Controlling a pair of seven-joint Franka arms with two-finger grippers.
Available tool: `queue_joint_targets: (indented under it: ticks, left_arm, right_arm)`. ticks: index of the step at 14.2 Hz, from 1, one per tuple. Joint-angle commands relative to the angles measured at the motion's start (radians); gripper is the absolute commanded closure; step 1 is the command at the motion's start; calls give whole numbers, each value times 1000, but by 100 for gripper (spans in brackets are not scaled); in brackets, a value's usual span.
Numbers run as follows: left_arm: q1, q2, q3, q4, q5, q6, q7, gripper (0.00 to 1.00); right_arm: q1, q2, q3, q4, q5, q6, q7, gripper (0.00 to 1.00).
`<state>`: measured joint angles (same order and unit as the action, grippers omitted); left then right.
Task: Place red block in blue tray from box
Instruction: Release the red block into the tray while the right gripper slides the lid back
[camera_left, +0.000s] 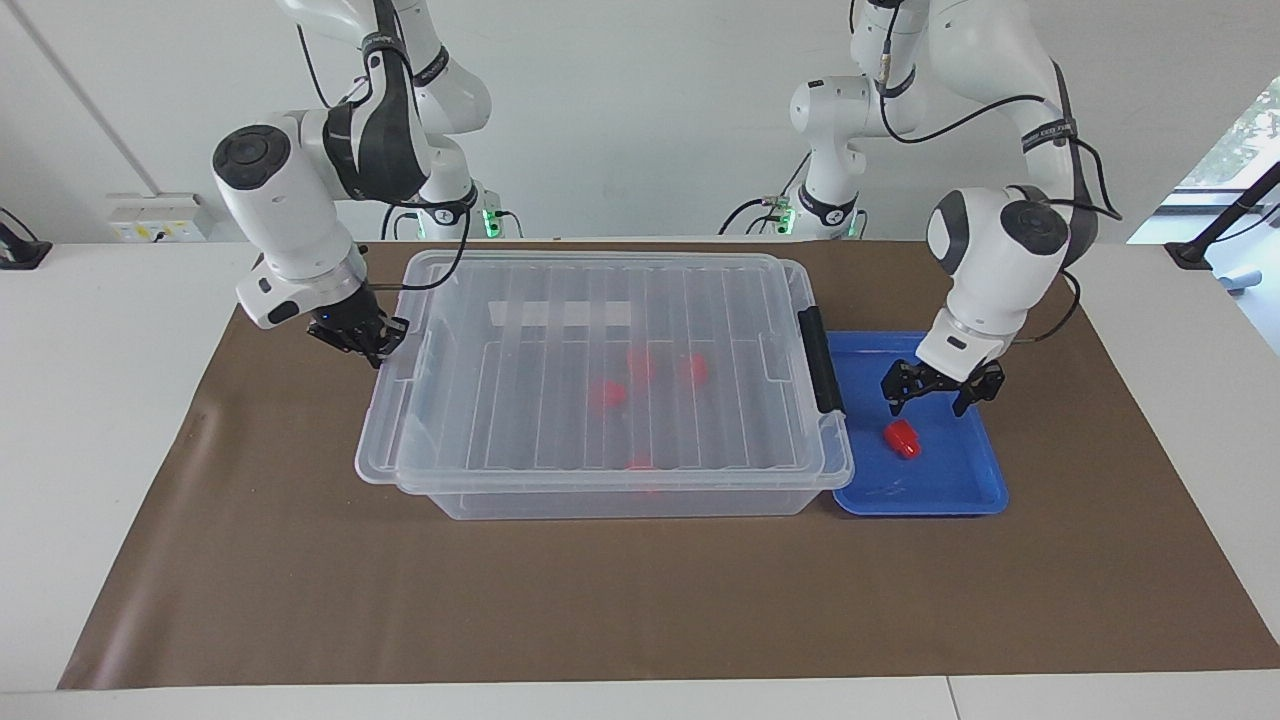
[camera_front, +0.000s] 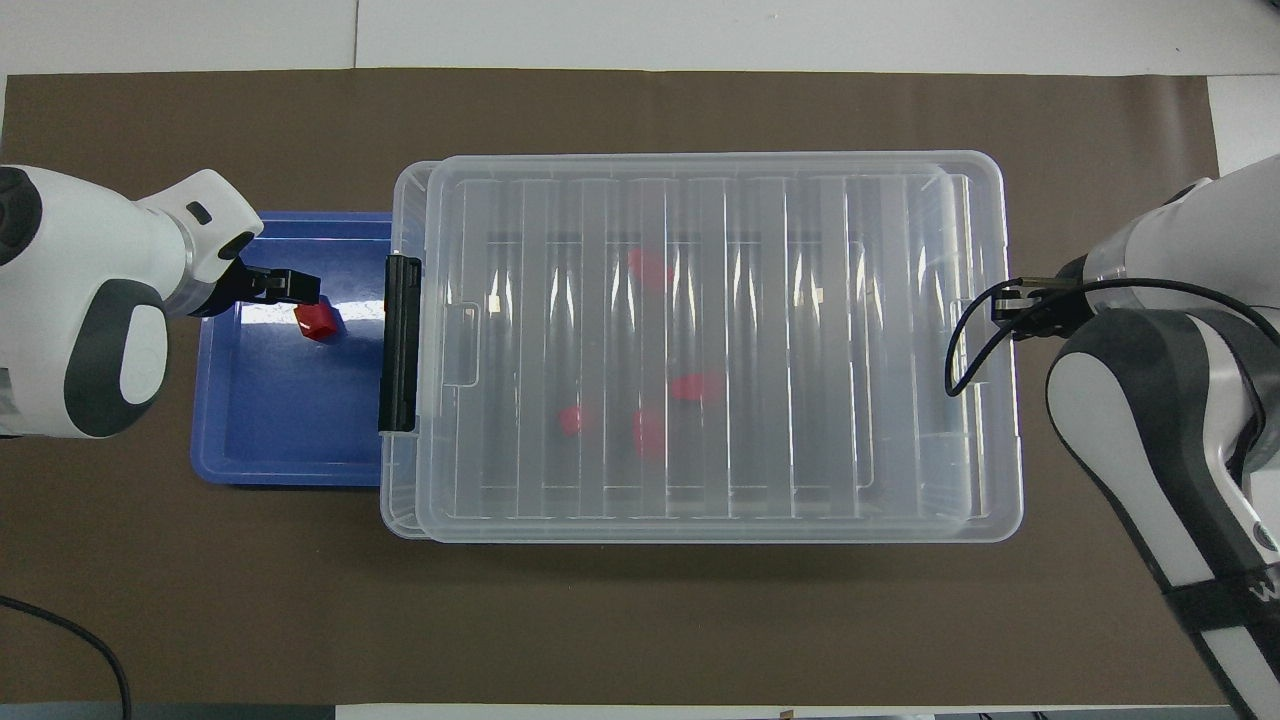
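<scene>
You see red block (camera_left: 902, 438) lying free in blue tray (camera_left: 975, 490), right of frame: placing done. Left hand (camera_left: 942, 392) released, empty, over tray. Right hand (camera_left: 362, 341) clenched on lid (camera_left: 600, 290) edge, upper left (lid nearly square on box (camera_left: 620, 500)). Left: retreat.

The red block (camera_left: 902, 438) is bright red against the bright blue tray (camera_left: 960, 490). The box (camera_left: 620, 500) is clear, its lid (camera_left: 560, 400) striped with ribs, its latch (camera_left: 820, 360) black. Brown paper (camera_left: 600, 600) covers the white surface (camera_left: 100, 330).
</scene>
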<state>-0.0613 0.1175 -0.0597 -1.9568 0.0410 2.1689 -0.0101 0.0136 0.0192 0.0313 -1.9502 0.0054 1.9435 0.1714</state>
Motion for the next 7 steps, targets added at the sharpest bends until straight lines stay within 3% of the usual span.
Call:
queue_joint_targets:
  ticks: [1, 7]
  left_arm:
    - [8, -42, -8, 93, -17, -157, 19, 0]
    - [11, -81, 1, 257, -58, -415, 25, 0]
  right_arm:
    - [31, -21, 2, -21, -2, -5, 36, 100]
    - [43, -22, 2, -26, -2, -5, 60, 100]
